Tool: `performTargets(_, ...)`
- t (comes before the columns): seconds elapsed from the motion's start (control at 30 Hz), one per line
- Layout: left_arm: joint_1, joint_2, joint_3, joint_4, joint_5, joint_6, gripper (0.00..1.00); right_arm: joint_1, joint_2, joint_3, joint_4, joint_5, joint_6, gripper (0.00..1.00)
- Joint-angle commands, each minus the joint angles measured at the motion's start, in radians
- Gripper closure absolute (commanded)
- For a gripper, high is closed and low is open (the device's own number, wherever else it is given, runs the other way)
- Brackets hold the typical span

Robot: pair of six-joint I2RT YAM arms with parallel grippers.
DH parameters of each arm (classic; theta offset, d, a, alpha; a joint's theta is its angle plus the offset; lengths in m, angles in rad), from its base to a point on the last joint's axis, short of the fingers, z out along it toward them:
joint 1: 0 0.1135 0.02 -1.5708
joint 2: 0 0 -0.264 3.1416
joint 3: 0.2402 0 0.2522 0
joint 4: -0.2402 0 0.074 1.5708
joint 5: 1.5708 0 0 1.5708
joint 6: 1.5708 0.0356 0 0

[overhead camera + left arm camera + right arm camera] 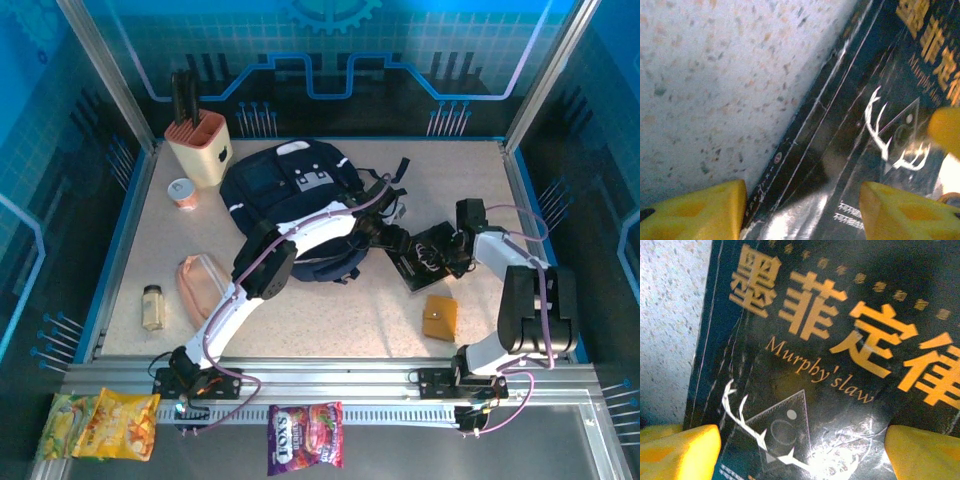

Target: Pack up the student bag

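Right wrist: gold title point(812, 305) on black book point(840, 410)

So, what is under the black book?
The book rests on the speckled table, seen along its edge. Whatever lies beneath its middle is covered.

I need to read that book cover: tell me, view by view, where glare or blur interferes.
Right wrist: title on the black book is sharp, white glare on its lower edge. Left wrist: cover soft and smeared, glare at the bottom. Top external: lettering too small to read.
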Motion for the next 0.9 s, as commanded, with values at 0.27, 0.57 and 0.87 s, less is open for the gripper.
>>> performTargets(0.27, -0.012, -0.129, -0.165, -0.024, 0.088, -0.028, 0.48, -0.019, 0.206, 0.167, 0.075, -0.141, -0.115, 0.17)
performTargets(0.57, -0.002, -0.127, -0.145, -0.004, 0.042, -0.138, 0.46, -0.004, 0.129, 0.156, 0.006, -0.037, -0.141, 0.19)
performTargets(0.87, 0.013, -0.054, -0.067, 0.005, -0.027, -0.199, 0.43, 0.032, 0.144, 0.119, -0.002, -0.096, -0.126, 0.19)
